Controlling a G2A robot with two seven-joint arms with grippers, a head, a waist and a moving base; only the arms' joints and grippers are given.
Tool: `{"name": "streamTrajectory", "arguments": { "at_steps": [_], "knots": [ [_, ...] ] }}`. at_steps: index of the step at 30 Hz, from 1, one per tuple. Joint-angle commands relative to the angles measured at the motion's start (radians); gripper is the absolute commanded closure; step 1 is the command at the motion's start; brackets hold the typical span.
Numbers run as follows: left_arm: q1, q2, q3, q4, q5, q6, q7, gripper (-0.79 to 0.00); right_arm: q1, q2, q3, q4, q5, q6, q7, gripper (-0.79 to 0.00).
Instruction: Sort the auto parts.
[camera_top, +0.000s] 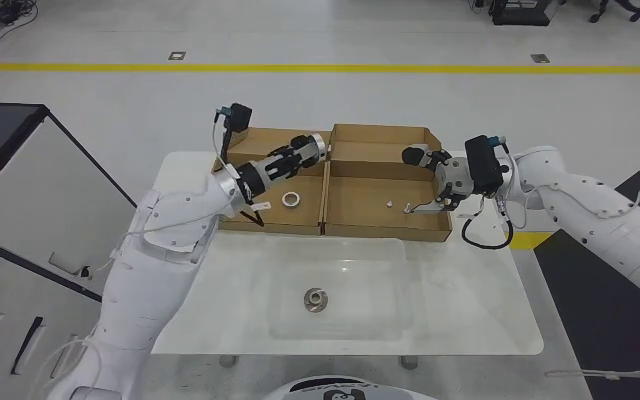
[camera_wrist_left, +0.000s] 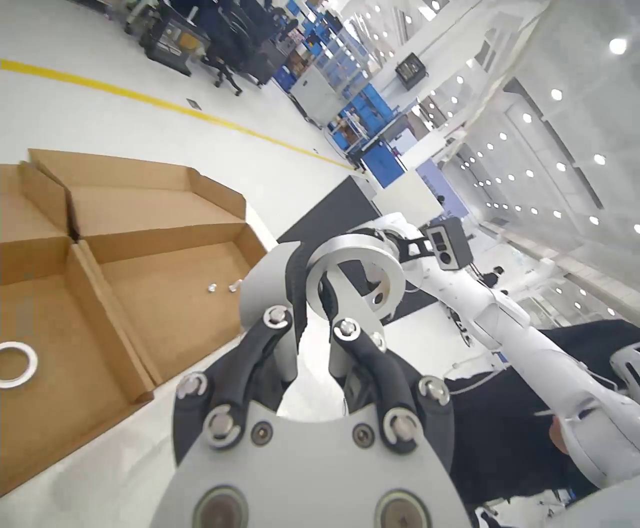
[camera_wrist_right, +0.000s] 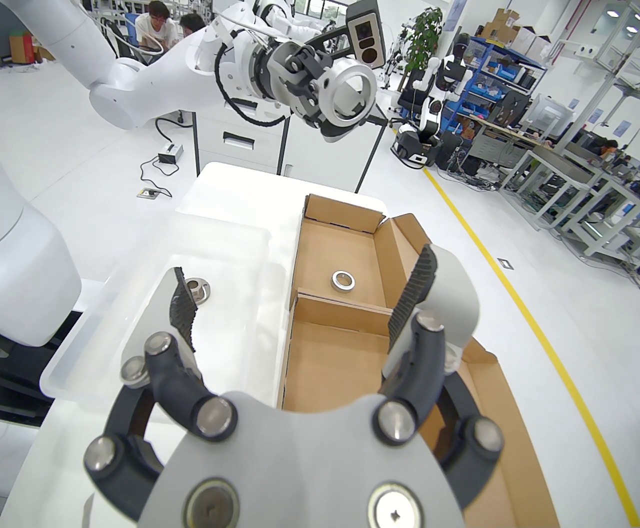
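While your left gripper (camera_wrist_left: 312, 287) hangs over the far edge of the left-side box (camera_top: 268, 228), it is clamped on the wall of a large silver ring (camera_wrist_left: 356, 280), with one finger through the hole and the other against the outside. You can see from the right wrist view that the ring is held well above the cardboard rims, with open air beneath it. It sits close to the shared wall where the left-side box meets the right-side box (camera_top: 385, 236). Your right gripper (camera_wrist_right: 300, 295) is spread wide and holds nothing. It hovers over the right-side box near its far edge, one finger above that box's outer wall. The two grippers face each other across the shared wall and are well apart. On the floor of the left-side box lies a small ring (camera_top: 292, 199), away from every wall. In the right-side box, two small fasteners (camera_top: 397, 206) lie just beside each other, toward the side where your right gripper hovers. Nearer to you, a clear tray (camera_top: 404, 290) stands on the white table (camera_top: 200, 300), its far rim just beside the boxes' front walls. A flanged part (camera_top: 316, 298) rests in the tray, apart from its walls.
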Motion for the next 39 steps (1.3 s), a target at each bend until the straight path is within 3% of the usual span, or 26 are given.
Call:
{"name": "streamTrajectory", "arguments": {
  "at_steps": [1,13,18,22,27,36,39],
  "knots": [
    [0.000,0.000,0.000,0.000,-0.001,-0.001,-0.001,0.000,0.000,0.000,0.000,0.000,0.000,0.000,0.000,-0.785],
    [0.018,0.001,-0.015,0.009,-0.024,0.008,0.023,0.000,0.000,0.000,0.000,0.000,0.000,0.000,0.000,-0.785],
    [-0.028,0.004,0.006,0.009,0.136,0.215,0.004,0.000,0.000,0.000,0.000,0.000,0.000,0.000,0.000,-0.785],
    [-0.125,-0.002,0.095,0.041,0.300,0.444,-0.076,0.000,0.000,0.000,0.000,0.000,0.000,0.000,0.000,-0.785],
    [-0.226,-0.017,0.211,0.135,0.416,0.621,-0.169,0.000,0.000,0.000,0.000,0.000,0.000,0.000,0.000,-0.785],
    [-0.383,-0.055,0.397,0.354,0.614,0.849,-0.286,0.000,0.000,0.000,0.000,0.000,0.000,0.000,0.000,-0.785],
    [-0.419,-0.074,0.445,0.445,0.626,0.869,-0.266,0.000,0.000,0.000,0.000,0.000,0.000,0.000,0.000,-0.785]
  ]
}}
